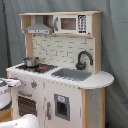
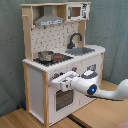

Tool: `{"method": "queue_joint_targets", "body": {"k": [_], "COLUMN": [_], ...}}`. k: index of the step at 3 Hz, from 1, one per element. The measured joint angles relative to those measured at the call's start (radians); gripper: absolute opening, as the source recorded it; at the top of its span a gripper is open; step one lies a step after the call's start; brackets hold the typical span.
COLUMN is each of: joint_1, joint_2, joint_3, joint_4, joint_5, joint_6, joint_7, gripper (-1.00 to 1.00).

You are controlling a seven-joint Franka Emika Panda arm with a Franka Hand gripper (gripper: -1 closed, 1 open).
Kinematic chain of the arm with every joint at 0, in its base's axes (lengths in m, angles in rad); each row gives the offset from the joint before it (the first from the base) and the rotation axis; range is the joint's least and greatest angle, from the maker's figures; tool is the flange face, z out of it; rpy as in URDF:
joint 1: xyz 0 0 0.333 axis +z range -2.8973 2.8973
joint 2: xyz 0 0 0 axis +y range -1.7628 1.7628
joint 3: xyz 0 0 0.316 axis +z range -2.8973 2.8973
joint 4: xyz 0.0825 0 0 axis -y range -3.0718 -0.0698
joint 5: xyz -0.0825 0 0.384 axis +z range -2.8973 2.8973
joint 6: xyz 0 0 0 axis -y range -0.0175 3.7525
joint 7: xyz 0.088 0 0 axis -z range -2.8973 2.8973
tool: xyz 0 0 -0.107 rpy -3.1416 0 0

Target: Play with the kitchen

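One gripper (image 2: 56,83), fingers' state unclear, sits against the kitchen (image 2: 37,80) front.

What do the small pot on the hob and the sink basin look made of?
The small silver pot looks like polished metal: it shines and shows bright highlights in both exterior views. The grey sink basin has a dull, even matte surface, which suggests plastic or brushed metal; the look leaves that open.

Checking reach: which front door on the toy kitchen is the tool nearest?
The slatted oven door under the hob. The tool sits just above it; the other door, under the sink, is farther off.
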Motion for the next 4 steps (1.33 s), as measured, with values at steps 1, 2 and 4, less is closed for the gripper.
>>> {"method": "queue_joint_targets", "body": {"k": [1, 2, 4], "joint_1": [0.000, 0.000, 0.069], "joint_2": [0.003, 0.003, 0.005], "joint_3": [0.000, 0.000, 0.000], "joint_4": [0.000, 0.000, -0.004], "joint_5": [0.000, 0.000, 0.000], "joint_6": [0.000, 0.000, -0.056], "joint_7": [0.030, 0.044, 0.122], "gripper": [-1.00, 1.00, 1.00]}}
